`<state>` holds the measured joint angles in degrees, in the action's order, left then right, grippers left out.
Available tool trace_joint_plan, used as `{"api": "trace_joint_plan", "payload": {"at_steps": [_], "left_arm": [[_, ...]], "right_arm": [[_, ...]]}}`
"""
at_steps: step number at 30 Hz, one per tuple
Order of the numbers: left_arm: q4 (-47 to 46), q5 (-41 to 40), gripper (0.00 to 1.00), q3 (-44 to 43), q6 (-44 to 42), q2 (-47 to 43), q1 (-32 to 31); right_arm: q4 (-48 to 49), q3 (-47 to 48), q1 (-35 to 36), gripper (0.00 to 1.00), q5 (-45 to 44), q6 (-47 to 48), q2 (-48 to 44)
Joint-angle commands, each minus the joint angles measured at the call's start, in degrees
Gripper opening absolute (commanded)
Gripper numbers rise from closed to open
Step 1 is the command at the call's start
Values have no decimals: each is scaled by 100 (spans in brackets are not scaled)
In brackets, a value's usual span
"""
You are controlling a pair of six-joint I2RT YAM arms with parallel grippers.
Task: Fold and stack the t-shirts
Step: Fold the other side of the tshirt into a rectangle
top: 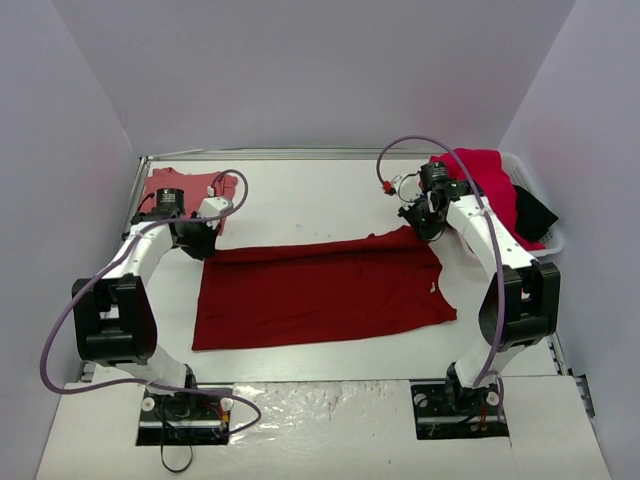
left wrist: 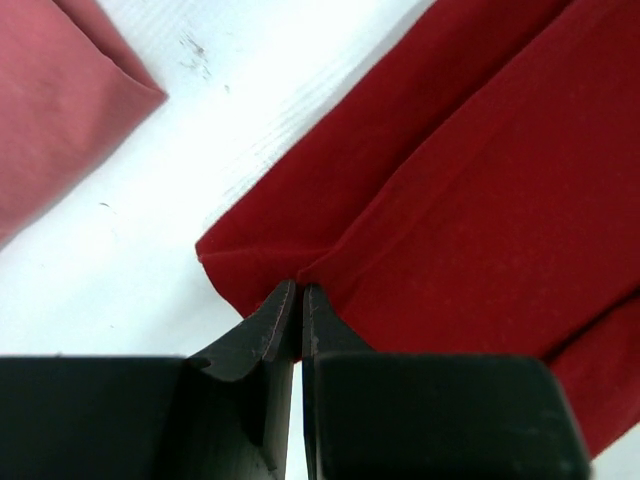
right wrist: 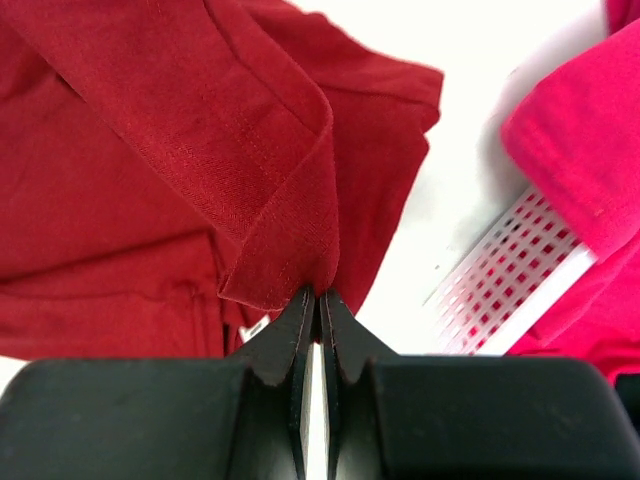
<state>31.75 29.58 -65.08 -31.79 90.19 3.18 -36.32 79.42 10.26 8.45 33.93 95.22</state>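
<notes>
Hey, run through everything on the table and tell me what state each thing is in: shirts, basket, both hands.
Dark red t-shirt: spread flat mid-table, far edge pinched at both ends.
Salmon-pink t-shirt: lying flat, far left, untouched.
White basket: upright, far right, holding cloth.
Raspberry t-shirt: crumpled in the basket, unfolded.
Left hand: shut on the dark red t-shirt.
Right hand: shut on the dark red t-shirt.

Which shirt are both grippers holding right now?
The dark crimson shirt spread mid-table: left gripper and right gripper both pinch its far edge; salmon shirt lies far left, raspberry shirt sits in the basket.
</notes>
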Motion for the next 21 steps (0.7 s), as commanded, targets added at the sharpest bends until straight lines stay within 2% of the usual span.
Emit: {"api": "trace_joint_plan", "payload": {"at_steps": [1,21], "left_arm": [[156,144,2,100,-213,-441,34],[297,-75,2,988,-653,-925,-107]], "right_arm": [[-358,-181,-42,0,87,43,-337],[-491,-1086,-51,0,342,298,-434]]}}
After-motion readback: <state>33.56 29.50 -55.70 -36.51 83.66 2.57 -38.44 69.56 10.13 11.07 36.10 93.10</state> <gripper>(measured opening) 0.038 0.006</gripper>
